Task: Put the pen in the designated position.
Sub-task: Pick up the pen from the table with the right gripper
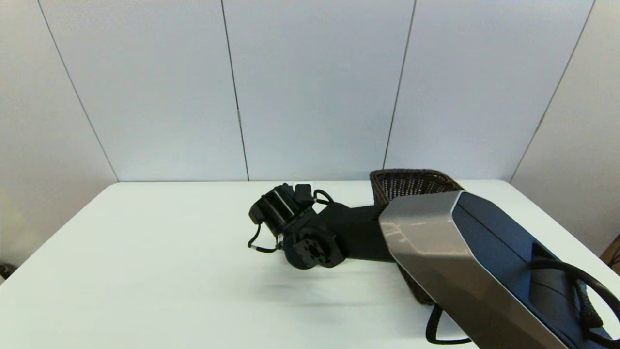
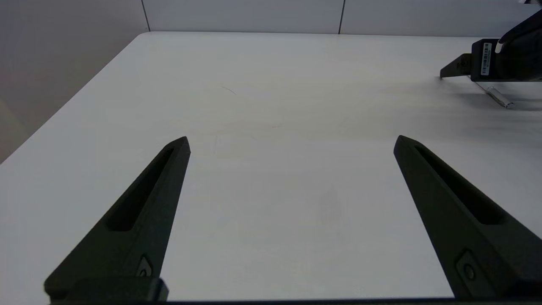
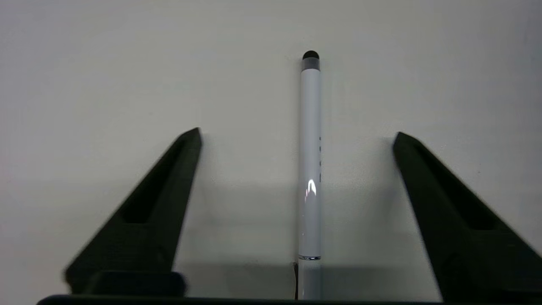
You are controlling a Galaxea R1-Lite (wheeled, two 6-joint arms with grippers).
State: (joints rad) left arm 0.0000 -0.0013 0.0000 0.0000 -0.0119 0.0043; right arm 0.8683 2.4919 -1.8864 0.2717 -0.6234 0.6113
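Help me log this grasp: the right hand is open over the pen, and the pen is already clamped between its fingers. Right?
Not quite. The right hand is open over the pen, but the right wrist view shows the pen lying on the table between the spread fingers, touching neither.

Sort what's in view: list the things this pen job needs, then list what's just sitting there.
Needed for the job:
- pen, lying flat on the table between the open fingers
- right gripper, open over the pen
- wicker basket, probably where the pen goes

Just there:
- left gripper, open and idle over bare table
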